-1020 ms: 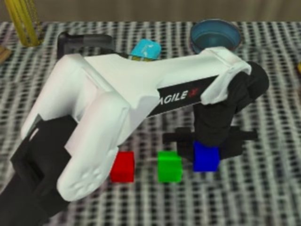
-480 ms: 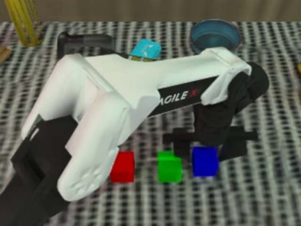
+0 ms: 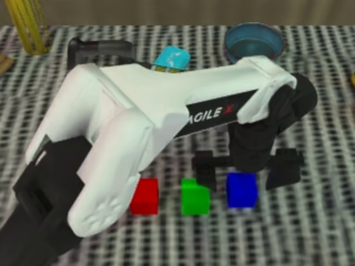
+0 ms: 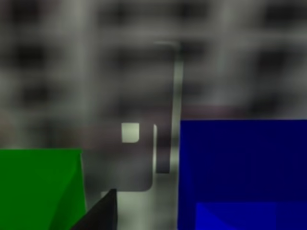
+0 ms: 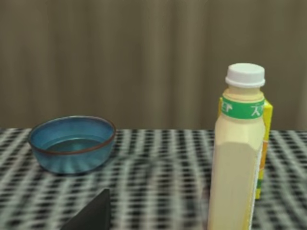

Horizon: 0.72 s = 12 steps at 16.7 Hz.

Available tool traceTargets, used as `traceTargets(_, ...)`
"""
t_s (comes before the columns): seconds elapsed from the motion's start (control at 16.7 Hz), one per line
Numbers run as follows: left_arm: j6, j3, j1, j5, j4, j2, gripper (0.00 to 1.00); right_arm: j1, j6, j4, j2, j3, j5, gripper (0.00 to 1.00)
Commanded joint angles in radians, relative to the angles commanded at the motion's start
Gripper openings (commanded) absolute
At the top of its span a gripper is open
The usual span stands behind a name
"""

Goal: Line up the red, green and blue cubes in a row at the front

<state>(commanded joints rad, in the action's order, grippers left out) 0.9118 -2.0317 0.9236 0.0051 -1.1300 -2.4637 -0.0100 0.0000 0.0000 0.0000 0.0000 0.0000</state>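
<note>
Covering the whole table [image 3: 321,221] is a cloth woven in a fine black-and-white check, and behind the far edge hangs a plain dull brown backdrop like a curtain, seen in the right wrist view too. Along the front of the cloth the three cubes sit in a row: the red cube [image 3: 145,195] furthest to the left, the green cube [image 3: 195,196] in the middle, the blue cube [image 3: 242,189] to the right, each apart from its neighbour with a strip of cloth between. The left arm, white with a black wrist, reaches across from the left side, and the left gripper [image 3: 247,168] hangs over the blue cube with its fingers spread wide, one finger [image 3: 204,169] just behind the green cube and the other beyond the blue cube's right side; neither touches the blue cube. The left wrist view looks down at the green and blue cubes with bare cloth between them. At the back stand a blue bowl [image 3: 253,42], a light cyan case [image 3: 171,59], a yellow frame [image 3: 26,25] at the far left, and a cream bottle [image 5: 237,153] with a white cap. Of the right gripper only a dark tip [image 5: 93,213] shows, so I cannot tell its state.
</note>
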Motion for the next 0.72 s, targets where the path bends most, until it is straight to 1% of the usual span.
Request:
traceTargets(0.24,-0.001,-0.018,-0.001,0.000,-0.018,0.001,1.00,0.000,0.000,0.000,0.000,0.000,0.000,1.00)
traceTargets(0.6,0.002,-0.198,-0.017,0.000,-0.226,0.022,1.00,0.000,0.000,0.000,0.000,0.000,0.000,1.00)
traceTargets(0.72,0.002,-0.226,-0.020,0.000,-0.254,0.029,1.00,0.000,0.000,0.000,0.000,0.000,0.000,1.00)
